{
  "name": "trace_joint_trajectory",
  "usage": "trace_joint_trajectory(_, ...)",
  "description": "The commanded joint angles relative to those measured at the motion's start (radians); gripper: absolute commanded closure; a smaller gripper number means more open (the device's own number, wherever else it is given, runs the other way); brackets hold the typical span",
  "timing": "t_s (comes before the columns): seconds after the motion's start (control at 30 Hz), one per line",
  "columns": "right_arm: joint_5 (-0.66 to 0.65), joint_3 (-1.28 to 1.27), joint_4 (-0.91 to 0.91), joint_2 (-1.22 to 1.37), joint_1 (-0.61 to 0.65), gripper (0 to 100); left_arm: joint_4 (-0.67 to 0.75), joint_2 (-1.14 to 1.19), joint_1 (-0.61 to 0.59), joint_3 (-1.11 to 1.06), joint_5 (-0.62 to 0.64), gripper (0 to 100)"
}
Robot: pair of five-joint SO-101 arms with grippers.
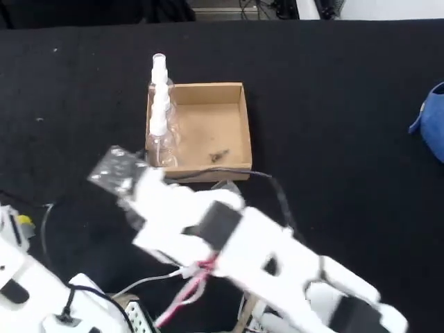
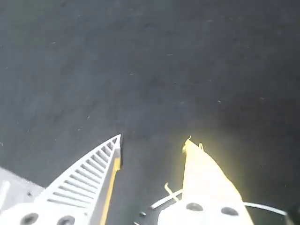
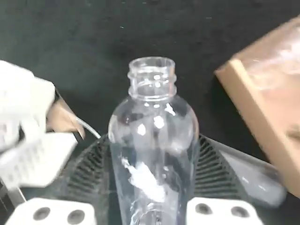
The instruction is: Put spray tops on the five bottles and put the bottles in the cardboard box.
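- Right tool (image 3: 151,140) is closed on a clear bottle (image 3: 152,117), with its ribbed pads (image 3: 86,173) pressed against both sides of the body below the shoulder.
- The bottle stands upright in that grip. Its threaded neck is bare and open, with no spray top on it.
- It looks like thin, empty plastic, so probably light, smooth and a little slippery, and it would likely dent under a hard squeeze.
- A moderate hold on the wide body seems best, leaving the neck free for the top.
- The cardboard box (image 1: 244,125) sits just beside the held bottle.
- What look like three bottles with spray tops (image 1: 161,142) stand along one wall of the box.
- Left tool (image 2: 153,138) is partly open and holds nothing, above the black table (image 1: 333,104).
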State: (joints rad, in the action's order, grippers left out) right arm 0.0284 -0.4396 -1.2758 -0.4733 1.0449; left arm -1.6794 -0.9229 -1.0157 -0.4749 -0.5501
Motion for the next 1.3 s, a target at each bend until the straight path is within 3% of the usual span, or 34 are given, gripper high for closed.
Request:
trace_joint_trajectory(0.0, 0.068, 0.064, 0.19, 0.122, 0.066, 86.8, 0.029, 0.054, -0.088, 0.047, 0.009, 92)
trace_joint_trajectory(0.27, 0.313, 0.045, 0.548, 0.275, 0.072, 86.4, 0.144, 0.233, -0.145, 0.021, 0.008, 92)
trace_joint_trajectory(0.43, 0.382, 0.042, 0.71, 0.45, 0.092, 82.1, 0.196, 0.235, -0.147, -0.041, 0.008, 92)
trace_joint_trajectory(0.63, 0.384, 0.174, 0.611, 0.544, 0.091, 61.3, 0.25, 0.236, -0.147, -0.107, 0.003, 92)
trace_joint_trajectory(0.77, 0.304, 0.228, 0.531, 0.542, 0.089, 63.5, 0.305, 0.245, -0.137, -0.142, 0.009, 92)
trace_joint_trajectory(0.97, 0.094, 0.282, 0.261, 0.44, 0.086, 68.5, 0.318, 0.236, -0.065, -0.188, 0.012, 91)
trace_joint_trajectory(1.17, 0.003, 0.15, 0.16, 0.219, -0.023, 69.4, 0.319, 0.239, 0.074, -0.26, 0.183, 76)
trace_joint_trajectory(1.27, -0.057, 0.019, 0.155, 0.076, -0.077, 69.8, 0.324, 0.245, 0.17, -0.314, 0.245, 75)
